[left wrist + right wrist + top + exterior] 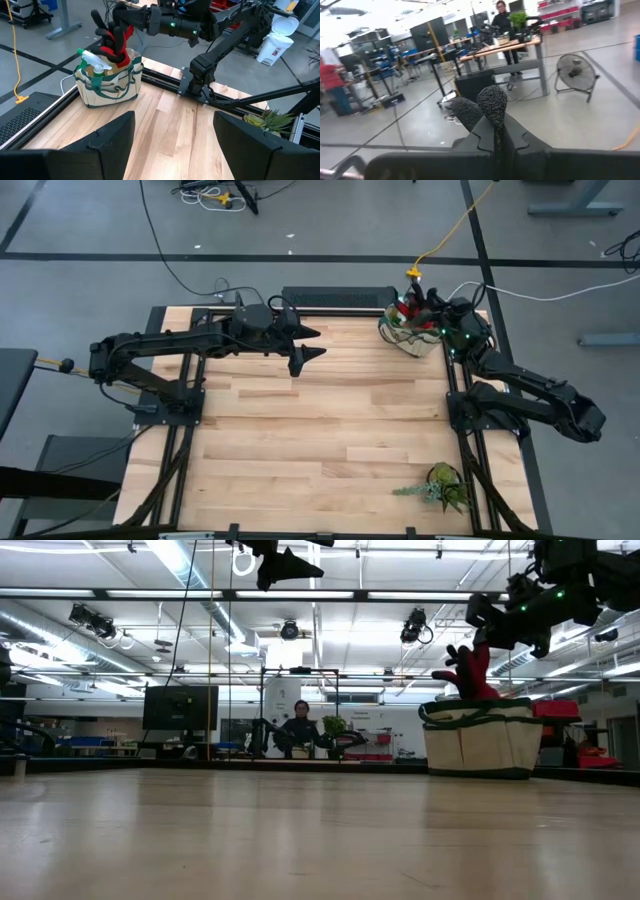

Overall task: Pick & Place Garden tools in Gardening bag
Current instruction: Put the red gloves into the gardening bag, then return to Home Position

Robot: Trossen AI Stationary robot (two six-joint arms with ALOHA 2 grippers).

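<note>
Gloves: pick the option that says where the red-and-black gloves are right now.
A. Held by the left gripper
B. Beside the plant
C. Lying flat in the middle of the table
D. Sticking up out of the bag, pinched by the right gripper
D. The gloves stand up out of the bag at the table's far right corner, with the right gripper shut on them; the left gripper hangs open, apart from them.

Your gardening bag (pixel 410 332) is partly covered from above by the right arm, so contents there are too small to sort. Low view cuts off the right gripper (pixel 540 615) at the frame's top. Left wrist view crops the plant (pixel 272 120) behind a finger.
</note>
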